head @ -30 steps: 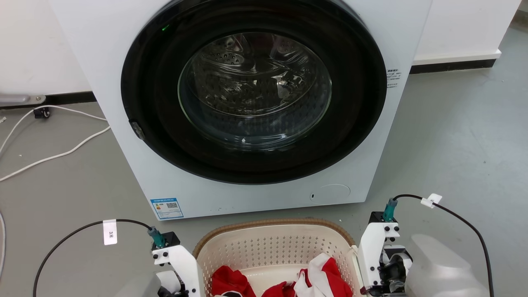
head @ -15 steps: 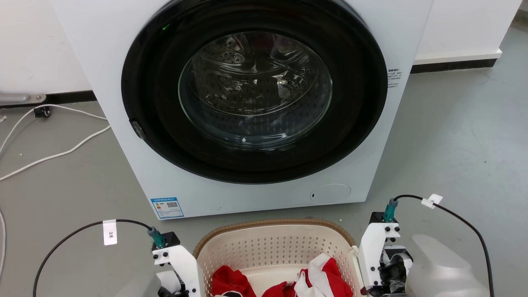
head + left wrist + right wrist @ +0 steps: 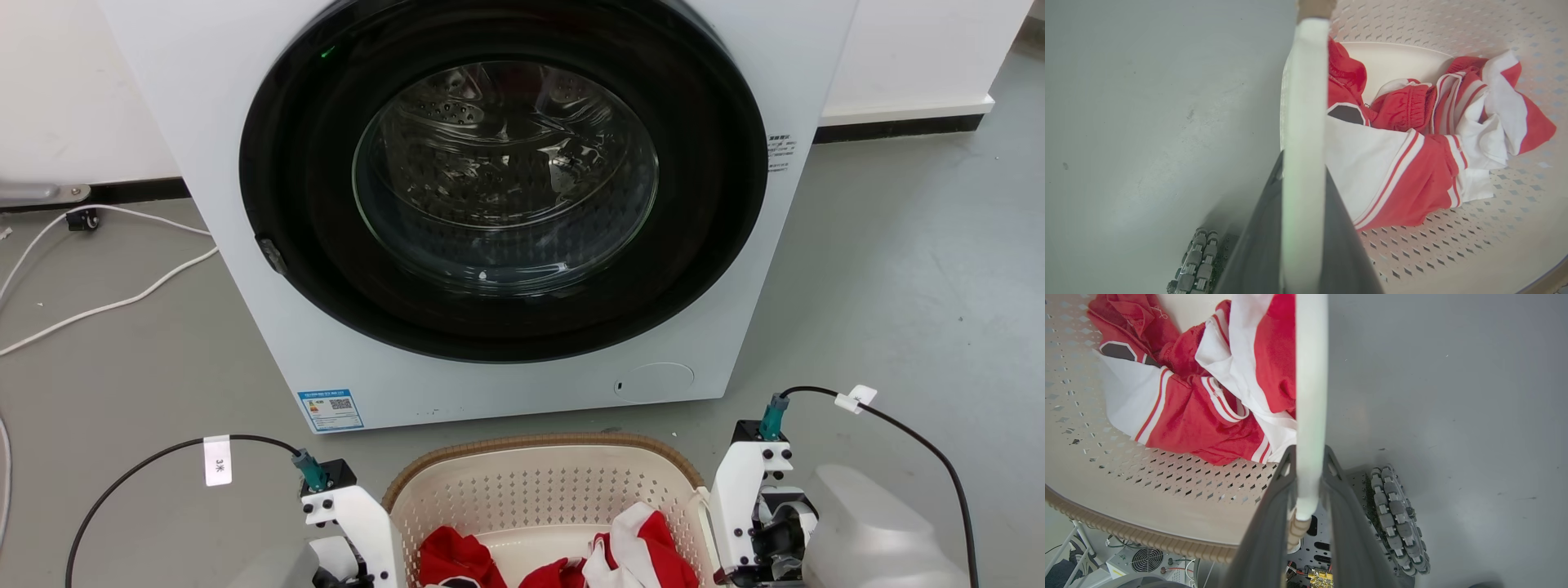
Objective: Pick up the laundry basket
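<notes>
Laundry basket [image 3: 535, 494], cream-white perforated plastic with a brown woven-look rim, appears at the near edge of the head view, directly in front of a white front-loading washing machine [image 3: 490, 392] and between the robot's two arms. Whether its base touches the grey floor [image 3: 898, 286] cannot be told from these views.

The left tool [image 3: 1302, 167] pinches the basket's white left handle [image 3: 1306, 81], one dark finger on the outer face of the strip and the other on the inner face, both pressed against it. The right tool [image 3: 1309, 453] grips the white right handle [image 3: 1311, 375] in the same way, its fingers closed on either side of the strip just above the brown rim.

Red-and-white garments [image 3: 1404, 163] lie crumpled in the bottom of the basket, striped at the cuffs and hems, with a dark patch outlined in white on one piece. They are bunched toward the near half of the basket, leaving the far perforated wall bare.

The machine's round door [image 3: 502, 180], a clear bowl in a wide black ring, is closed and shows the steel drum behind it. A blue-edged label [image 3: 330, 411] is stuck low on the left of the machine's front. White cables [image 3: 106, 310] trail across the floor at far left, and a black cable [image 3: 147, 465] with a white tag loops from the left wrist. In the right wrist view a roller wheel [image 3: 1396, 522] of the robot's base stands on the floor to the right of the basket.
</notes>
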You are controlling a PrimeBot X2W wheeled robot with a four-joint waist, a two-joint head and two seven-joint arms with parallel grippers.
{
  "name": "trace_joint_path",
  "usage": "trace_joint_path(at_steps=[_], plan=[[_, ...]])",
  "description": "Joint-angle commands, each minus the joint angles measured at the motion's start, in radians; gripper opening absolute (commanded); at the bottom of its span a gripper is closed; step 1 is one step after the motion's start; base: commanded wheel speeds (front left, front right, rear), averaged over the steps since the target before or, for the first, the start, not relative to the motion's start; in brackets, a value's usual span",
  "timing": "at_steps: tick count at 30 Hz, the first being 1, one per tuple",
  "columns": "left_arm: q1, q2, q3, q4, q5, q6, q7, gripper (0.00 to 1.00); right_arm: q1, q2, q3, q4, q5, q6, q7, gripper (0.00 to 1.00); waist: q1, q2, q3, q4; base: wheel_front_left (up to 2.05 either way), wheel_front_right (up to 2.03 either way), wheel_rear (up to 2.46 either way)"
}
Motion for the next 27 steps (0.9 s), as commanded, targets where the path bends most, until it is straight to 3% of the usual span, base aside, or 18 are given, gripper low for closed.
trace_joint_path(at_steps=[1, 27], plan=[[-0.007, -0.029, 0.000, -0.013, -0.012, -0.009, -0.006, 0.00, 0.013, 0.031, -0.004, -0.011, 0.001, 0.014, 0.004, 0.00, 0.0000, 0.0000, 0.000, 0.000, 0.00, 0.00, 0.00], [-0.012, -0.029, -0.003, -0.013, -0.021, -0.005, -0.012, 0.00, 0.013, 0.031, -0.023, -0.011, -0.007, 0.014, 0.007, 0.00, 0.0000, 0.0000, 0.004, 0.001, 0.00, 0.00, 0.00]])
